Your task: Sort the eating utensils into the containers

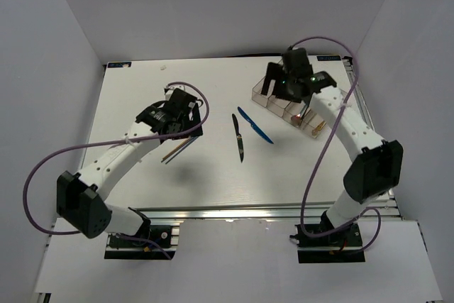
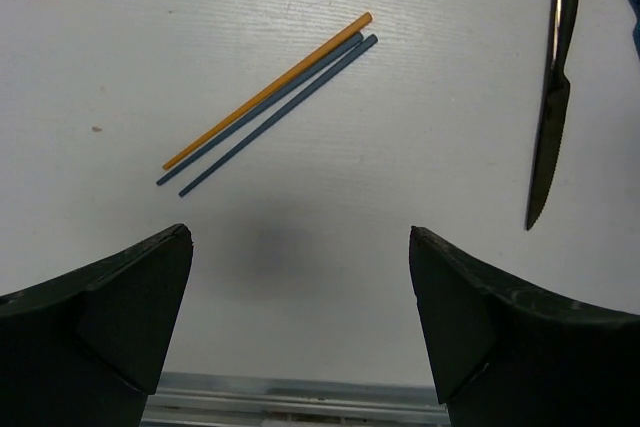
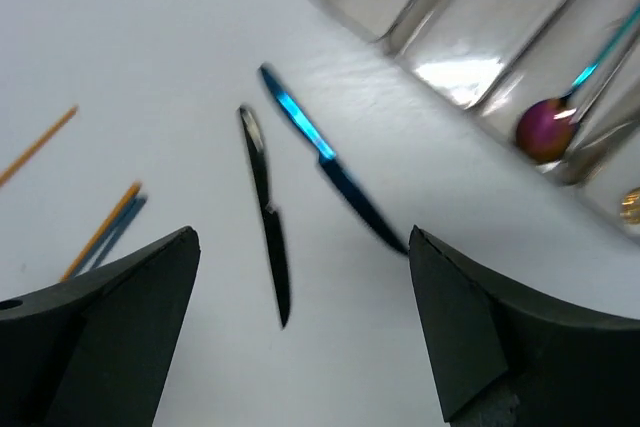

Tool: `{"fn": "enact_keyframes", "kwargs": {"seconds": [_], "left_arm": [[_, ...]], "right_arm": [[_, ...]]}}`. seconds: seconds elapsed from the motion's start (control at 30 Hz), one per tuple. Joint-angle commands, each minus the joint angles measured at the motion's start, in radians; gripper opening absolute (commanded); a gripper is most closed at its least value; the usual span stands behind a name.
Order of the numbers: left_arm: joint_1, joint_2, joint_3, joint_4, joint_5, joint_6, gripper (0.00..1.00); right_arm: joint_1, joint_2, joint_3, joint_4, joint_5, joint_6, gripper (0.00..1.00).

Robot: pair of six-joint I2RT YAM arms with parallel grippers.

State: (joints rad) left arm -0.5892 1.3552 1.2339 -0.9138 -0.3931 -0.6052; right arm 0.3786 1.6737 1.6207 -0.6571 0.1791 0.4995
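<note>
White table point(image 2: 450, 67), chopsticks point(image 2: 268, 99) beyond left pincer point(image 2: 300, 257)

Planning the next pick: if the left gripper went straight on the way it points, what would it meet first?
Probably bare table, just short of the three chopsticks; depth is unclear.

Both arms point(image 1: 117, 157) are rocking white shells with black joints — purple cables point(image 1: 320, 38) are looping off them, black fingers point(image 2: 120, 317).
</note>
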Motion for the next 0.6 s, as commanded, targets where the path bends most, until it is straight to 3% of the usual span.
{"fn": "enact_keyframes", "kwargs": {"seconds": [0.0, 0.1, 0.27, 0.37, 0.4, 0.57], "left_arm": [[0.074, 0.068, 0.030, 0.123, 0.092, 0.070, 0.98], [0.130, 0.161, 0.087, 0.165, 0.132, 0.107, 0.98], [0.264, 0.370, 0.300, 0.093, 0.000, 0.087, 0.98], [0.347, 0.566, 0.519, -0.123, -0.065, -0.121, 0.98], [0.354, 0.606, 0.612, -0.239, -0.104, -0.254, 0.98], [0.373, 0.768, 0.777, -0.443, -0.197, -0.662, 0.98]], "right_arm": [[0.066, -0.083, -0.167, -0.049, -0.010, 0.035, 0.89], [0.109, -0.230, -0.379, 0.037, -0.134, 0.088, 0.89], [0.171, -0.416, -0.579, 0.111, -0.213, 0.191, 0.89], [0.180, -0.456, -0.599, 0.054, -0.214, 0.183, 0.89], [0.181, -0.462, -0.601, 0.041, -0.199, 0.179, 0.89], [0.184, -0.485, -0.590, -0.012, -0.150, 0.146, 0.89]]}}
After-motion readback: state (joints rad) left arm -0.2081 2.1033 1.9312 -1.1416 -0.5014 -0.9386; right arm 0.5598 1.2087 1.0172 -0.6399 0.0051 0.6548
